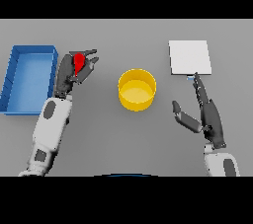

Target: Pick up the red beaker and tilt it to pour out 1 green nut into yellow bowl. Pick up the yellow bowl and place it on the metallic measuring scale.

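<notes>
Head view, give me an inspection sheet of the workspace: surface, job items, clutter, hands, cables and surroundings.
Surface: grey table, flat and plain.
Job's things: red beaker held in the left hand, left of the yellow bowl. The bowl stands upright at centre; no nut can be made out inside it. The metallic measuring scale lies to the bowl's right, nothing on it.
Clutter: blue tray at the far left, nothing seen inside it.
Hands: left hand has its fingers curled round the beaker; right hand is open, its fingers straight and pointing toward the scale's near edge.
Cables: nothing seen.
Surroundings: nothing seen beyond the table.
</notes>
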